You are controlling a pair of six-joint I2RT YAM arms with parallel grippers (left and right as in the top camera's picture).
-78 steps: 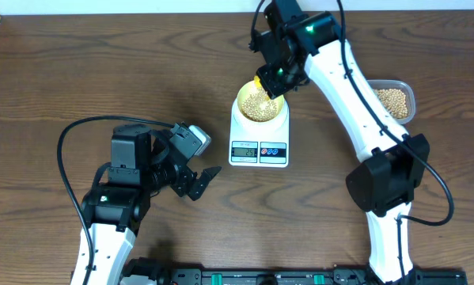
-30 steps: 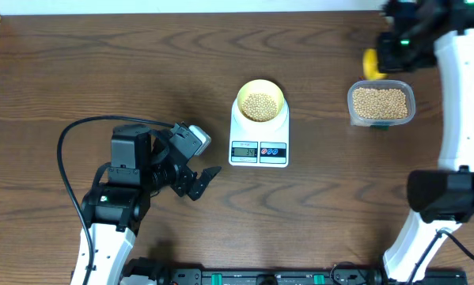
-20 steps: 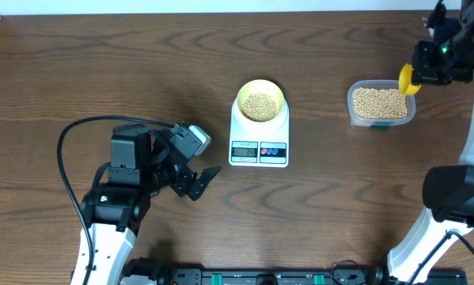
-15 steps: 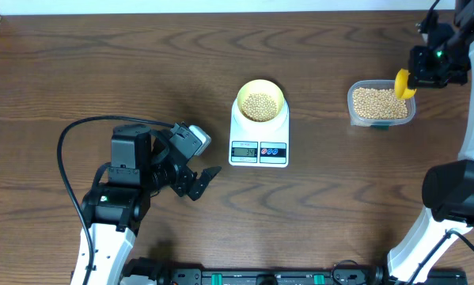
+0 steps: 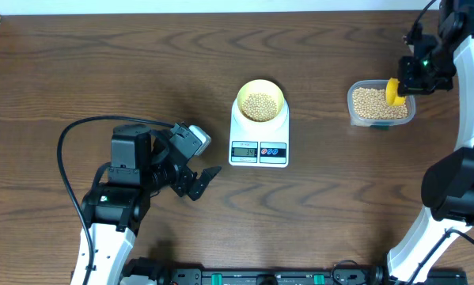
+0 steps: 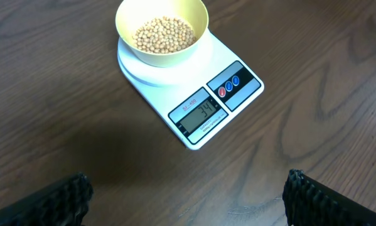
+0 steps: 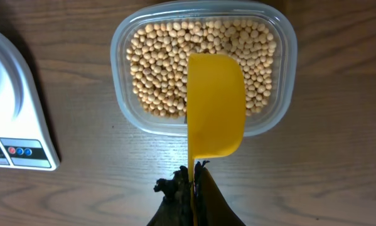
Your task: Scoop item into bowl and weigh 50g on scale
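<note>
The dark wooden tabletop [image 5: 102,71] carries everything. The white right arm [image 5: 472,103] reaches up along the right edge to the far right corner. The left arm [image 5: 114,214] sits low at the near left, with a black cable looping round it.

The white scale [image 5: 259,146] stands at the middle of the tabletop, its display facing the near edge. In the left wrist view the display [image 6: 200,112] reads 34, and a red and two blue buttons [image 6: 229,86] sit just beside it.

The clear tub [image 5: 351,101] stands well to the right of the scale and apart from it. The pale yellow bowl [image 5: 240,101] sits on the scale's platform.

The yellow scoop [image 5: 394,92] is over the right part of the tub, its head above the beans. Whether it touches them, I cannot tell.

Tan beans [image 5: 369,101] cover the tub's floor. A smaller heap [image 6: 166,34] lies in the bowl.

The right pincer [image 7: 192,182] is closed tight on the scoop's handle, which shows edge-on between its fingers. The left pincer [image 5: 199,184] is spread wide and has hold of nothing. Its dark fingers [image 6: 56,199] show at the two lower corners of the left wrist view, short of the scale.
</note>
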